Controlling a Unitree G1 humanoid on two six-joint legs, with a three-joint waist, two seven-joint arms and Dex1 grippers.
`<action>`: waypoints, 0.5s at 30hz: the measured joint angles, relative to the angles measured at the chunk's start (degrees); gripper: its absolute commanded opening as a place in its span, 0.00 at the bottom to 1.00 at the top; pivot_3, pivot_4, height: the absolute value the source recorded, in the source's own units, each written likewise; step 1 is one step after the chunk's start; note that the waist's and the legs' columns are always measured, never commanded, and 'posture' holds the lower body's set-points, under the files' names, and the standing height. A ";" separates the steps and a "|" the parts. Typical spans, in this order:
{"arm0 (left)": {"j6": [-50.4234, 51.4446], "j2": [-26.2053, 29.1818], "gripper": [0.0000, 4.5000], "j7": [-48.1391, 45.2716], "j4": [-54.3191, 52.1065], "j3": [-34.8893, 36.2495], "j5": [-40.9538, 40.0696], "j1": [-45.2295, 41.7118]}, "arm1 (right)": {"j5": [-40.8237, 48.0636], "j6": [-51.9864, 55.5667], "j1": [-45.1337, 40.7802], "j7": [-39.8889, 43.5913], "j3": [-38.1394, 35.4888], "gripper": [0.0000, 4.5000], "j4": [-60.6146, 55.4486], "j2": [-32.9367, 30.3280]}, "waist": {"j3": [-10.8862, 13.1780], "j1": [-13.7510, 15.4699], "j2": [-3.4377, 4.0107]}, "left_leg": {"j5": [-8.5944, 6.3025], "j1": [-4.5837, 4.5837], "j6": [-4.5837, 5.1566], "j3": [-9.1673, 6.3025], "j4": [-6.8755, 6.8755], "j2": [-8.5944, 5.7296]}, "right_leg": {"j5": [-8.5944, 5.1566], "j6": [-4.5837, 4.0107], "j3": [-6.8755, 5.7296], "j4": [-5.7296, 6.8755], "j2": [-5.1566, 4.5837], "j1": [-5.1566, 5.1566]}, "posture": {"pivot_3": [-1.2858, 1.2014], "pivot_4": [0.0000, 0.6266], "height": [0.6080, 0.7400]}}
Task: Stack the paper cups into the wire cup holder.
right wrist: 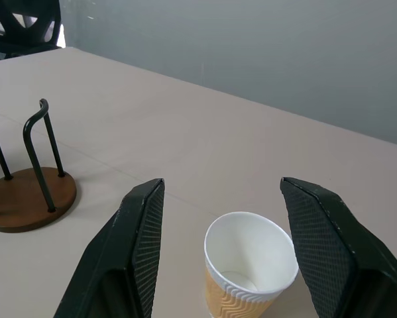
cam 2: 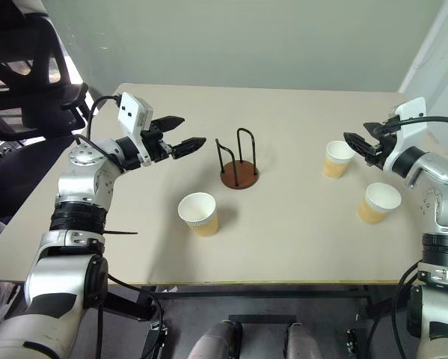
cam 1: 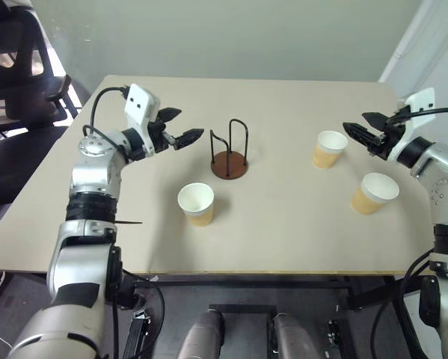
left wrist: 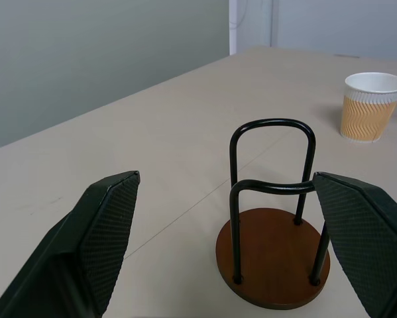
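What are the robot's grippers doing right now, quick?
Left gripper: open, holding nothing, near the holder.
Right gripper: open, holding nothing, by a cup.

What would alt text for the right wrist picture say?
Two open black fingers frame an upright, empty paper cup on a beige table. Off to one side stands a wire cup holder with a brown base.
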 measured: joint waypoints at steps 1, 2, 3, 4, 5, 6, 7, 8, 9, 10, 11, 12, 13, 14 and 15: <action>0.00 0.00 1.00 0.00 0.00 0.00 0.00 0.00 | 0.00 0.00 0.00 0.00 0.00 0.61 0.00 0.00 | 0.00 0.00 0.00 | 0.00 0.00 0.00 0.00 0.00 0.00 | 0.00 0.00 0.00 0.00 0.00 0.00 | 0.52 0.24 1.00; 0.00 0.00 1.00 0.00 0.00 0.00 0.00 0.00 | 0.00 0.00 0.00 0.00 0.00 0.61 0.00 0.00 | 0.00 0.00 0.00 | 0.00 0.00 0.00 0.00 0.00 0.00 | 0.00 0.00 0.00 0.00 0.00 0.00 | 0.52 0.24 1.00; 0.00 0.00 1.00 0.00 0.00 0.00 0.00 0.00 | 0.00 0.00 0.00 0.00 0.00 0.61 0.00 0.00 | 0.00 0.00 0.00 | 0.00 0.00 0.00 0.00 0.00 0.00 | 0.00 0.00 0.00 0.00 0.00 0.00 | 0.52 0.24 1.00; 0.00 0.00 1.00 0.00 0.00 0.00 0.00 0.00 | 0.00 0.00 0.00 0.00 0.00 0.61 0.00 0.00 | 0.00 0.00 0.00 | 0.00 0.00 0.00 0.00 0.00 0.00 | 0.00 0.00 0.00 0.00 0.00 0.00 | 0.52 0.24 1.00; 0.00 0.00 1.00 0.00 0.00 0.00 0.00 0.00 | 0.00 0.00 0.00 0.00 0.00 0.61 0.00 0.00 | 0.00 0.00 0.00 | 0.00 0.00 0.00 0.00 0.00 0.00 | 0.00 0.00 0.00 0.00 0.00 0.00 | 0.52 0.24 1.00; 0.00 0.00 1.00 0.00 0.00 0.00 0.00 0.00 | 0.00 0.00 0.00 0.00 0.00 0.61 0.00 0.00 | 0.00 0.00 0.00 | 0.00 0.00 0.00 0.00 0.00 0.00 | 0.00 0.00 0.00 0.00 0.00 0.00 | 0.52 0.24 1.00; 0.00 0.00 1.00 0.00 0.00 0.00 0.00 0.00 | 0.00 0.00 0.00 0.00 0.00 0.61 0.00 0.00 | 0.00 0.00 0.00 | 0.00 0.00 0.00 0.00 0.00 0.00 | 0.00 0.00 0.00 0.00 0.00 0.00 | 0.52 0.24 1.00; 0.00 0.00 1.00 0.00 0.00 0.00 0.00 0.00 | 0.00 0.00 0.00 0.00 0.00 0.61 0.00 0.00 | 0.00 0.00 0.00 | 0.00 0.00 0.00 0.00 0.00 0.00 | 0.00 0.00 0.00 0.00 0.00 0.00 | 0.52 0.24 1.00; 0.00 0.00 1.00 0.00 0.00 0.00 0.00 0.00 | 0.01 0.00 0.00 0.00 0.00 0.61 0.00 0.00 | 0.00 0.00 0.00 | 0.00 0.00 0.00 0.00 0.00 0.00 | 0.00 0.00 0.00 0.00 0.00 0.00 | 0.52 0.24 1.00; 0.00 0.00 1.00 0.01 0.00 0.00 0.00 0.00 | 0.00 0.00 0.00 0.00 0.00 0.61 0.00 0.00 | 0.00 0.00 0.00 | 0.00 0.00 0.00 0.00 0.00 0.00 | 0.00 0.00 0.00 0.00 0.00 0.00 | 0.52 0.24 1.00; 0.00 0.00 1.00 0.01 0.00 0.00 0.00 0.00 | 0.00 0.00 0.00 0.00 0.00 0.61 0.00 0.00 | 0.00 0.00 0.00 | 0.00 0.00 0.00 0.00 0.00 0.00 | 0.00 0.00 0.00 0.00 0.00 0.00 | 0.52 0.24 1.00; 0.00 0.00 1.00 0.01 0.00 0.00 0.00 0.00 | 0.00 0.00 0.00 0.00 0.00 0.61 0.00 0.00 | 0.00 0.00 0.00 | 0.00 0.00 0.00 0.00 0.00 0.00 | 0.00 0.00 0.00 0.00 0.00 0.00 | 0.52 0.24 1.00; 0.00 0.00 1.00 0.01 0.00 0.00 0.00 0.00 | 0.00 0.00 0.00 0.00 0.00 0.61 0.00 0.00 | 0.00 0.00 0.00 | 0.00 0.00 0.00 0.00 0.00 0.00 | 0.00 0.00 0.00 0.00 0.00 0.00 | 0.52 0.24 1.00; 0.00 0.00 1.00 0.03 0.00 0.00 0.00 0.00 | 0.00 0.00 0.00 0.00 0.00 0.61 0.00 -0.01 | 0.00 0.00 0.00 | 0.00 0.00 0.00 0.00 0.00 0.00 | 0.00 0.00 0.00 0.00 0.00 0.00 | 0.52 0.24 1.00; -0.01 -0.01 1.00 0.05 0.00 0.00 0.00 0.00 | 0.00 0.00 0.00 0.00 0.00 0.61 0.01 -0.02 | 0.00 0.00 0.00 | 0.00 0.00 0.00 0.00 0.00 0.00 | 0.00 0.00 0.00 0.00 0.00 0.00 | 0.52 0.24 1.00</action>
